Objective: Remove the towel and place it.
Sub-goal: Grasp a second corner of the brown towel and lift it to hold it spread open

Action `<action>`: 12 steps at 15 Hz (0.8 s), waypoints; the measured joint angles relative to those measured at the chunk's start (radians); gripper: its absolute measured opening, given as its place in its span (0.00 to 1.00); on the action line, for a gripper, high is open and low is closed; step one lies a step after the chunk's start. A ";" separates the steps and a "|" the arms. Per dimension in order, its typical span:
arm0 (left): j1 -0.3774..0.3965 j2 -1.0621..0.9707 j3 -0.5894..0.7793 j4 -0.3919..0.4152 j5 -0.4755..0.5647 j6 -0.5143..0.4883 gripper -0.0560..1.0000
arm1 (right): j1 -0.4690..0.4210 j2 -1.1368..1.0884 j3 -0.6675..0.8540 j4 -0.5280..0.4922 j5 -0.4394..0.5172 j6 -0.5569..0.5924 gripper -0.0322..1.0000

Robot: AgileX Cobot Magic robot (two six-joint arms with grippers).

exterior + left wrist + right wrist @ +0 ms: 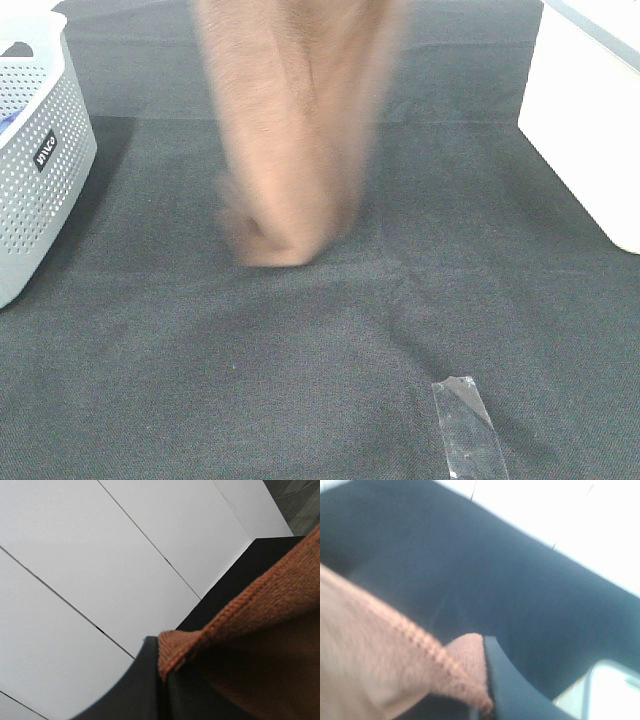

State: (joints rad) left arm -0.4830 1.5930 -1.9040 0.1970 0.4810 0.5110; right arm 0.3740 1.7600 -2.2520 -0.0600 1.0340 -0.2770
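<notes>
Exterior high, towel: the reddish-brown towel (295,130) hangs blurred below both sets of jaws, which are out of frame above. Its bunched lower end is at the black cloth (300,380) covering the surface; I cannot tell whether it touches.
Exterior high, sides: a white perforated basket (40,160) stands on the left jaws' side and a white box (590,130) on the right jaws' side. A strip of clear tape (468,425) lies on the cloth.
Left wrist, left jaws: clamped on the towel's stitched edge, with the fabric spreading away from them.
Right wrist, right jaws: pinched on a stitched corner, with the black cloth beyond them.
</notes>
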 joint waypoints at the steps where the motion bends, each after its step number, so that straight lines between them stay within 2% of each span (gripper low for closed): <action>1: 0.000 0.023 0.000 0.005 -0.043 0.000 0.05 | 0.000 0.005 -0.004 -0.007 -0.053 -0.001 0.03; 3: 0.004 0.070 0.000 0.026 -0.182 0.000 0.05 | 0.000 0.023 -0.005 -0.059 -0.150 -0.001 0.03; 6: 0.032 0.126 0.000 0.035 -0.374 0.001 0.05 | 0.000 0.069 -0.005 -0.158 -0.223 -0.002 0.03; 8: 0.070 0.141 0.000 0.040 -0.489 0.001 0.05 | 0.000 0.101 -0.005 -0.173 -0.301 -0.002 0.03; 12: 0.140 0.183 -0.005 0.039 -0.588 0.001 0.05 | 0.000 0.150 -0.005 -0.128 -0.539 0.010 0.03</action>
State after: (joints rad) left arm -0.3430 1.7760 -1.9090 0.2360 -0.1070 0.5120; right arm 0.3740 1.9100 -2.2570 -0.1880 0.4950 -0.2670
